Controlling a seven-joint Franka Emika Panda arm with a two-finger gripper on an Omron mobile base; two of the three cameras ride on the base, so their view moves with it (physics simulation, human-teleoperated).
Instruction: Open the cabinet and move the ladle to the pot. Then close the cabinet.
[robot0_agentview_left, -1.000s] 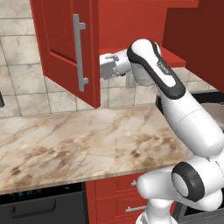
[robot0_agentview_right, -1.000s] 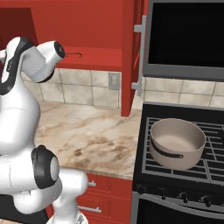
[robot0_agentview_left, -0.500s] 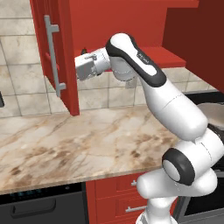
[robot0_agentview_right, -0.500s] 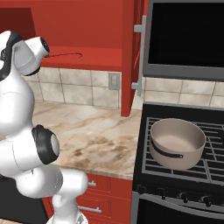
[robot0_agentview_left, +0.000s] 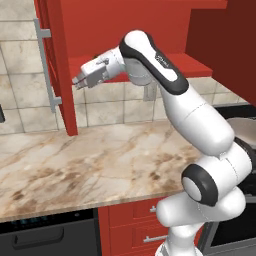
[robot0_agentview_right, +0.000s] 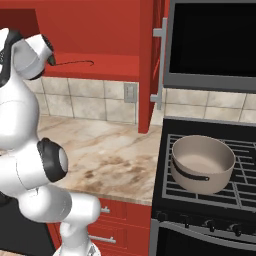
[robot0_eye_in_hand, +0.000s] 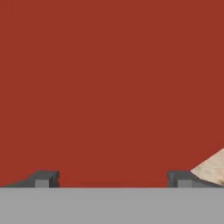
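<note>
The cabinet (robot0_agentview_left: 55, 65) stands open, its flat red left door swung outward at nine o'clock, bearing a long straight silver bar handle (robot0_agentview_left: 46, 65). The gripper (robot0_agentview_left: 78, 82) hovers beside the door's inner face, jaws spread wide and empty. On the smooth red shelf lies the thin dark ladle (robot0_agentview_right: 75, 62). At four o'clock, the round matte beige pot (robot0_agentview_right: 202, 163) sits on the black stove grate (robot0_agentview_right: 245, 185), beside the veined marble worktop (robot0_agentview_right: 100, 155).

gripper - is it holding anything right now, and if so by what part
Nothing is held. The gripper has its jaws wide apart with nothing between them, close to the inner face of the open left cabinet door. The ladle lies on the cabinet shelf.
</note>
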